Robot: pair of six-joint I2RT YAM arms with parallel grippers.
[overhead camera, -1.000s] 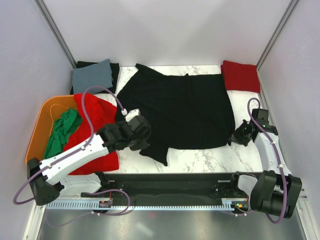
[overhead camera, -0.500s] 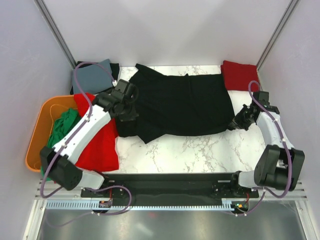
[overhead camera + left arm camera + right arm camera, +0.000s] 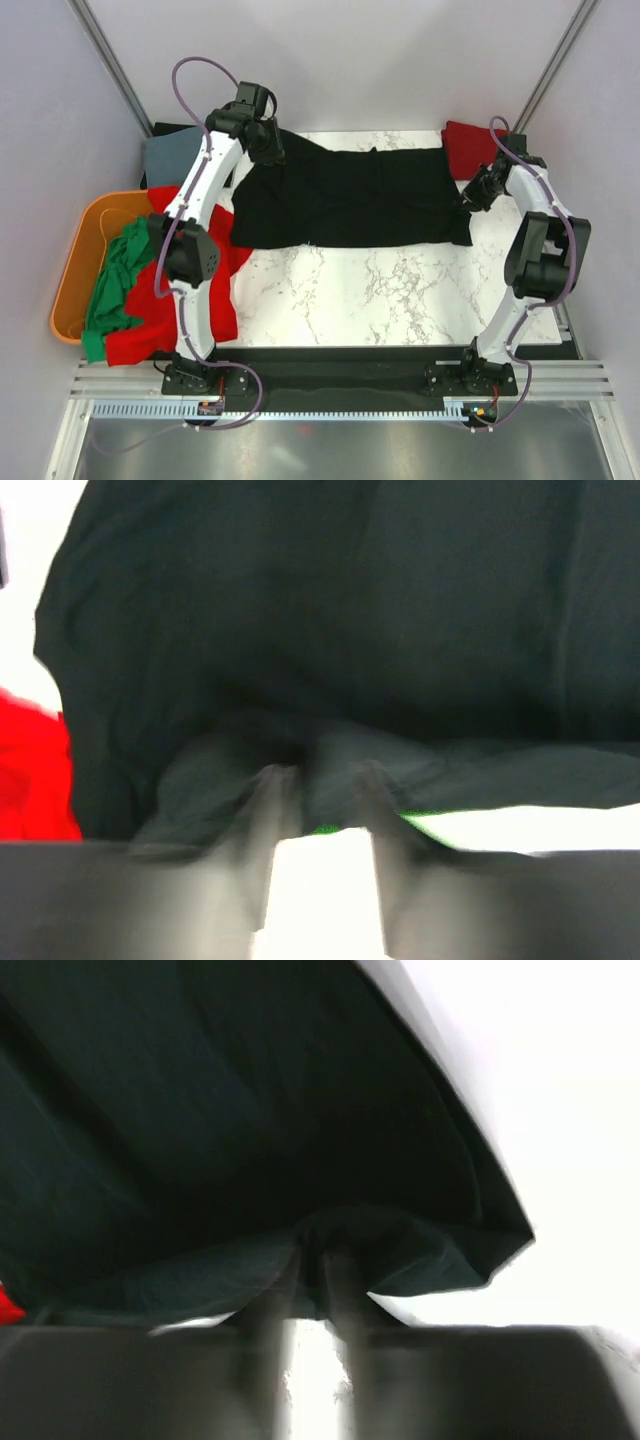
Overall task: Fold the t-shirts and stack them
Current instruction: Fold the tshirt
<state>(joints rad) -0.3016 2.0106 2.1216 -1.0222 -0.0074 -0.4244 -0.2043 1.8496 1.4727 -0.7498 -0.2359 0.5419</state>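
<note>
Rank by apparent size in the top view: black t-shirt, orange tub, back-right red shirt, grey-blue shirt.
1. black t-shirt
2. orange tub
3. back-right red shirt and grey-blue shirt: they look alike and both are partly hidden, so unranked.

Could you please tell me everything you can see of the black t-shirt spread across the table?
The black t-shirt is plain, soft-looking cloth, apparently doubled over into a wide, slightly wrinkled band across the far half of the marble table. The left claw is letting go of its far-left corner and the right claw of its right edge; in both wrist views cloth bunches at the fingertips. Its far-right corner lies beside a folded red shirt.
</note>
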